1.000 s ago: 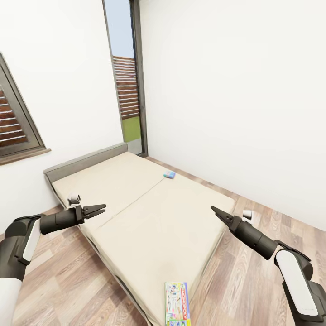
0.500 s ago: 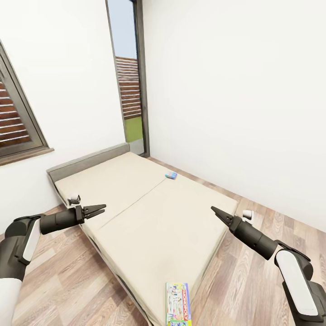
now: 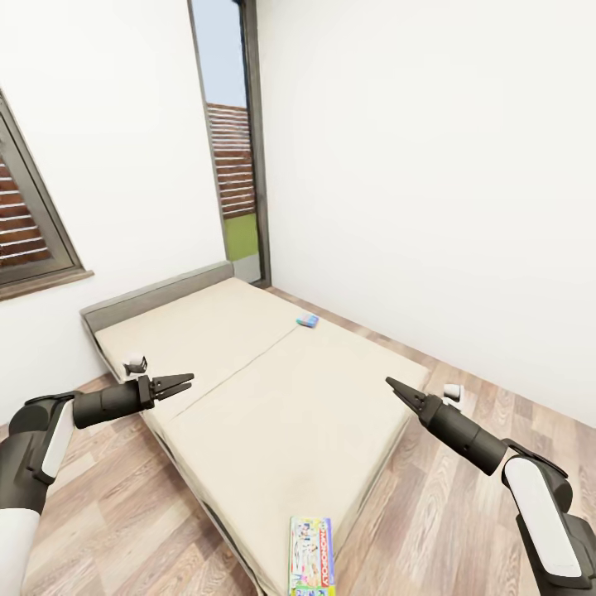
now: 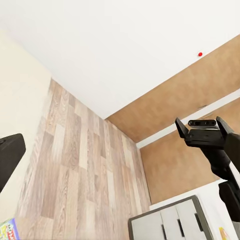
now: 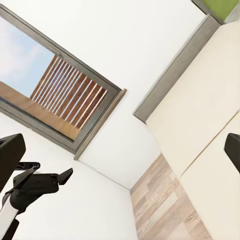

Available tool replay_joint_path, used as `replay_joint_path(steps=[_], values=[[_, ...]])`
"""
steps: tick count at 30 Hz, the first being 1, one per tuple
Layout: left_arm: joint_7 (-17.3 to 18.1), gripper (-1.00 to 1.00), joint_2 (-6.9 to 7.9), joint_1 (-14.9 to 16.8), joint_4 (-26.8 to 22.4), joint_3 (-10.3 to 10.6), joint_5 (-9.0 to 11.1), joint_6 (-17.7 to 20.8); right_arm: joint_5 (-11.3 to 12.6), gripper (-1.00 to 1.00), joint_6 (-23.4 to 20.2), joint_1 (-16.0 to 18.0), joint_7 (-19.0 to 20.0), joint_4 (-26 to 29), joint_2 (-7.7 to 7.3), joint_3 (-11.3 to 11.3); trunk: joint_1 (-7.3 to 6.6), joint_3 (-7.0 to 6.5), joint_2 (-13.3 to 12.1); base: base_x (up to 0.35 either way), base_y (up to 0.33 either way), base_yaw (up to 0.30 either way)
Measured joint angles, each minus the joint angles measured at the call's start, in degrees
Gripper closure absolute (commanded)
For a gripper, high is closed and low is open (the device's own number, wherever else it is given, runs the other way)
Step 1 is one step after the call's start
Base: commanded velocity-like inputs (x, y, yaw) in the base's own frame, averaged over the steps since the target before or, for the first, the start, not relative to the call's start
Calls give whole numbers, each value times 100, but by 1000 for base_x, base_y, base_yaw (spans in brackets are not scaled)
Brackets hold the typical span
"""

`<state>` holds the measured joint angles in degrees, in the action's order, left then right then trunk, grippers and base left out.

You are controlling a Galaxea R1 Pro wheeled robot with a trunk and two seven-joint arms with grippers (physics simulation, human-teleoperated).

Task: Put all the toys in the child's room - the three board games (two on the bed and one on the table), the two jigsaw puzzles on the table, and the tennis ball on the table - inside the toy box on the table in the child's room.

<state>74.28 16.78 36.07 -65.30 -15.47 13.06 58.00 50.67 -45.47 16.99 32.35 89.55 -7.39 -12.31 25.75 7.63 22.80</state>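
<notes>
The bed [image 3: 273,389] with its cream mattress lies ahead of me. A green-white Monopoly board game [image 3: 312,553] rests on its near edge, and its corner also shows in the left wrist view [image 4: 7,230]. A small light-blue board game [image 3: 308,321] lies at the far side of the mattress. My left gripper [image 3: 187,382] hovers open over the bed's left edge, empty. My right gripper [image 3: 390,382] hangs open above the bed's right side, also empty; it appears in the left wrist view [image 4: 200,123] too. The toy box, jigsaw puzzles and tennis ball are out of view.
Wood-plank floor [image 3: 463,513] runs along both sides of the bed. White walls close in behind and to the right, with a tall glass door [image 3: 236,157] at the far corner and a shuttered window [image 3: 29,223] at left. A grey unit with white drawers [image 4: 165,222] stands by brown doors.
The whole head view has shifted slightly, so the bed and Monopoly box sit a little further left in the picture. Both arms keep the same pose and both grippers stay open.
</notes>
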Motion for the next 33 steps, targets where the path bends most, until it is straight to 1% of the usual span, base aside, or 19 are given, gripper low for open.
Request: replay_joint_path(steps=[6, 16, 22, 26, 33], values=[[0, -100, 1, -1, -2, -1, 0, 0, 0, -100, -2, 1, 0, -1, 0, 1, 0, 0, 0, 0, -14, 162], [0, -100, 1, -2, -3, -1, 0, 0, 0, -100, 1, 1, 1, -2, 0, 1, 0, 0, 0, 0, -6, 259], [-1, -100, 1, -2, 0, -1, 3, -1, -1, -100, -1, 2, 0, 0, 1, 1, 0, 0, 0, 0, -156, 264], [0, -100, 0, 0, 0, 0, 1, 0, 0, -100, -2, 0, 0, 0, 0, 0, 0, 0, 0, 0, -125, 100], [0, -100, 0, 0, -3, 0, -1, 0, 1, -100, -3, 0, 0, 0, 0, 0, 0, 0, 0, 0, -31, 25]])
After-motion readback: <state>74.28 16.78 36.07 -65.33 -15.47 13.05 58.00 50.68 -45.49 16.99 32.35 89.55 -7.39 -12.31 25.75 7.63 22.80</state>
